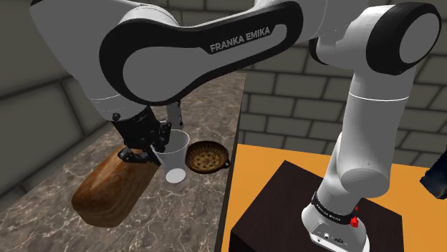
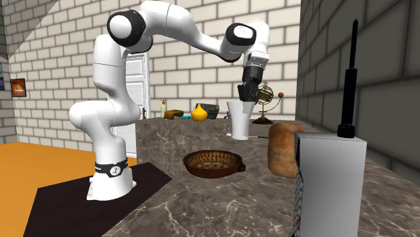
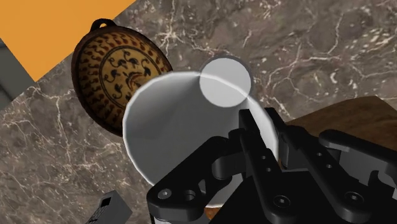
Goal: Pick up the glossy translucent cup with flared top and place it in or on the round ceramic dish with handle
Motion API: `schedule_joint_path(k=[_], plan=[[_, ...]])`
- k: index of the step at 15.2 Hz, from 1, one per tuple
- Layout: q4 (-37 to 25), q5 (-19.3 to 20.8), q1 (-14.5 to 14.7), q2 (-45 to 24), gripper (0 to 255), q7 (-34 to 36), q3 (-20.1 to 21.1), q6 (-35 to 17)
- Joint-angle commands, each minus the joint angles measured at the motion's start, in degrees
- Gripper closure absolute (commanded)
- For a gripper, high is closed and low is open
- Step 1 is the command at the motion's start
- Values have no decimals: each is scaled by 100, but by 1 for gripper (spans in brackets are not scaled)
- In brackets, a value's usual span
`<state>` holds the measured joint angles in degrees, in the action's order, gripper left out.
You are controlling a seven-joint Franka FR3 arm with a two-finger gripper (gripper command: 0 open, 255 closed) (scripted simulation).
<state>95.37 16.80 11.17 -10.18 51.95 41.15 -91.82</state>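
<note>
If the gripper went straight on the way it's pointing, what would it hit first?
The white flared cup: the gripper is right at its rim, pointing down, so the cup's wall comes first, then probably the marble counter beneath.

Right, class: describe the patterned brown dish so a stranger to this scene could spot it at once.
Find the dark marbled counter; near its edge by the robot's stand, beside the white flared cup, lies a round, shallow brown dish. Unlike the plain cup and the big brown loaf, it has a dark painted pattern inside and a small loop handle.
</note>
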Motion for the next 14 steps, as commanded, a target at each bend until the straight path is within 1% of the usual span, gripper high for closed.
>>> schedule_joint_path(k=[1,8,11,14], plan=[[-163,1,22,-10,255,-15,9,157],[-746,23,87,-53,255,-92,29,700],[-289,-267,-308,519,255,-612,-113,569],[84,-505,-615,1031,255,-1151,-330,479]])
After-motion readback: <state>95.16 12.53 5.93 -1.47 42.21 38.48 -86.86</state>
